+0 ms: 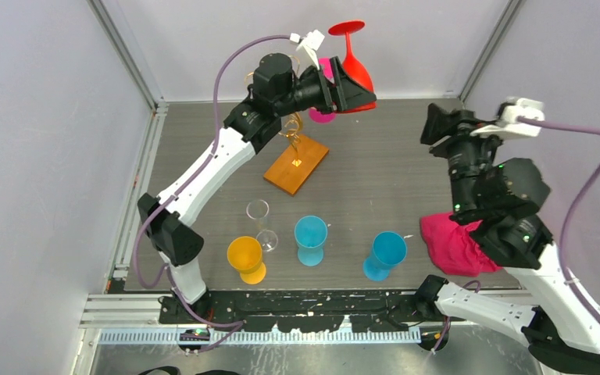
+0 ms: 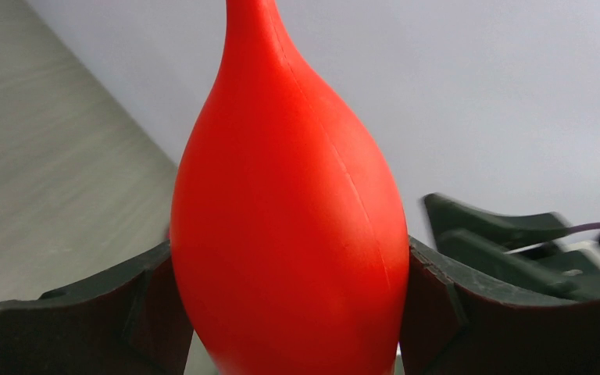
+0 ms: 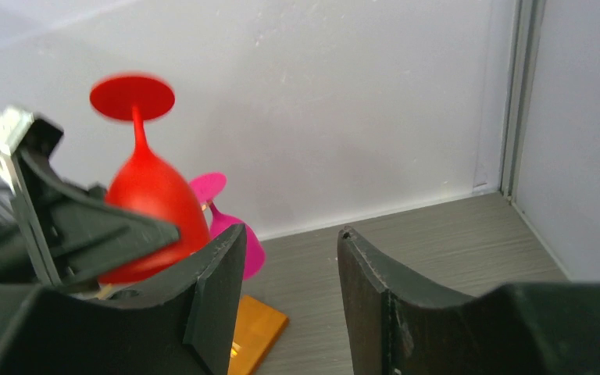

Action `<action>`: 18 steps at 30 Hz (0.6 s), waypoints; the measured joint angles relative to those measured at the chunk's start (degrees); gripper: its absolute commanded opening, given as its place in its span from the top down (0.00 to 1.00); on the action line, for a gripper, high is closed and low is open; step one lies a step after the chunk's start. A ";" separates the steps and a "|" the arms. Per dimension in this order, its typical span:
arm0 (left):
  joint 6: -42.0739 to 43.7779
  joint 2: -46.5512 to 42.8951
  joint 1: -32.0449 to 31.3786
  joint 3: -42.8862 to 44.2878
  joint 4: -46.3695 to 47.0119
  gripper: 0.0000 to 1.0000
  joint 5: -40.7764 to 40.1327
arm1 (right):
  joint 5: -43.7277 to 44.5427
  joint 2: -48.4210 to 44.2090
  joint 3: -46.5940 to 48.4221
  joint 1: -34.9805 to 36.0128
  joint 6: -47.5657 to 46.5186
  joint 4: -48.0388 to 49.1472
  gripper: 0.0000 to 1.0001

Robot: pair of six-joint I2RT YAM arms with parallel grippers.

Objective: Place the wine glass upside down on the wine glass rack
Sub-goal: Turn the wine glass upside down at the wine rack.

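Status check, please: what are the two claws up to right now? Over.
Left gripper shut on red wine glass, foot up, raised by wine glass rack. Right gripper open, empty. Pink glass inverted at rack, close beside.

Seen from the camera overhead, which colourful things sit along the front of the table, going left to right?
orange glass → teal glass → blue glass → crumpled pink cloth, partly under the right arm.

Our white-shelled arms (image 1: 203,168) have black joints; lilac cables (image 1: 216,98) loop upper left and right; left gripper (image 1: 353,92) and right gripper (image 3: 291,297) are black.
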 measured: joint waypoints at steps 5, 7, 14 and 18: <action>10.45 -4.61 -1.29 -7.06 -0.44 0.27 -5.90 | 4.04 1.84 9.55 0.00 10.32 -8.35 0.48; 14.84 -6.49 -2.67 -9.60 -0.72 0.27 -8.96 | 4.44 2.34 11.85 0.00 13.38 -10.58 0.48; 28.50 -16.68 -9.18 -19.58 -1.75 0.27 -21.42 | 3.56 4.96 15.34 0.00 18.78 -14.34 0.48; 34.10 -26.95 -10.80 -28.63 -0.63 0.27 -30.62 | 2.32 6.58 16.13 0.00 19.80 -15.28 0.48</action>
